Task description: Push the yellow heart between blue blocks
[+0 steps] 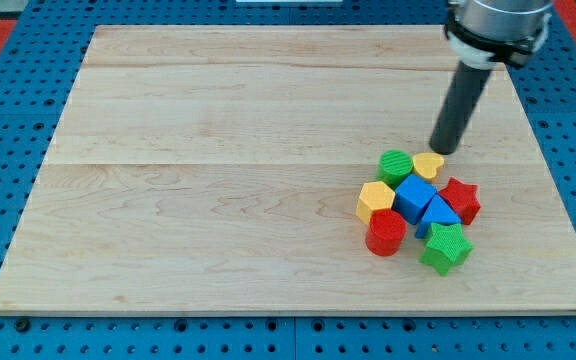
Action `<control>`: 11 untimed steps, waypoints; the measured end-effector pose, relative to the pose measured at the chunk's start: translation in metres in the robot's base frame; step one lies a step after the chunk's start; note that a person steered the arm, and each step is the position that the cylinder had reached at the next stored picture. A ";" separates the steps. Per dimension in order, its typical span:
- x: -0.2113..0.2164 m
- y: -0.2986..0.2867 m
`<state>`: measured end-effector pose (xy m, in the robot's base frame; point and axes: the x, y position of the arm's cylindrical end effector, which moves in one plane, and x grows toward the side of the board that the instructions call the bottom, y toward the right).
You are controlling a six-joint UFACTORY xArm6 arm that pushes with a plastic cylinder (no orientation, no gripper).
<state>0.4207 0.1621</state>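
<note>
The yellow heart (428, 164) lay touching our tip (442, 151), toward the bench's near edge, blue blocks (423, 203) just beyond; we had no hand.

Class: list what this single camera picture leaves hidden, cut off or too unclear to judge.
1. Whether my tip touches the yellow heart: they overlap in the camera view.
2. The arm above the rod: cut off by the view's top edge.
3. The blue triangular block's base: covered by the green star.
</note>
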 end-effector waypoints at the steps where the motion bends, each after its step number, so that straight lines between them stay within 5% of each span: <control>1: 0.015 -0.030; 7: 0.041 0.024; 11: 0.064 -0.042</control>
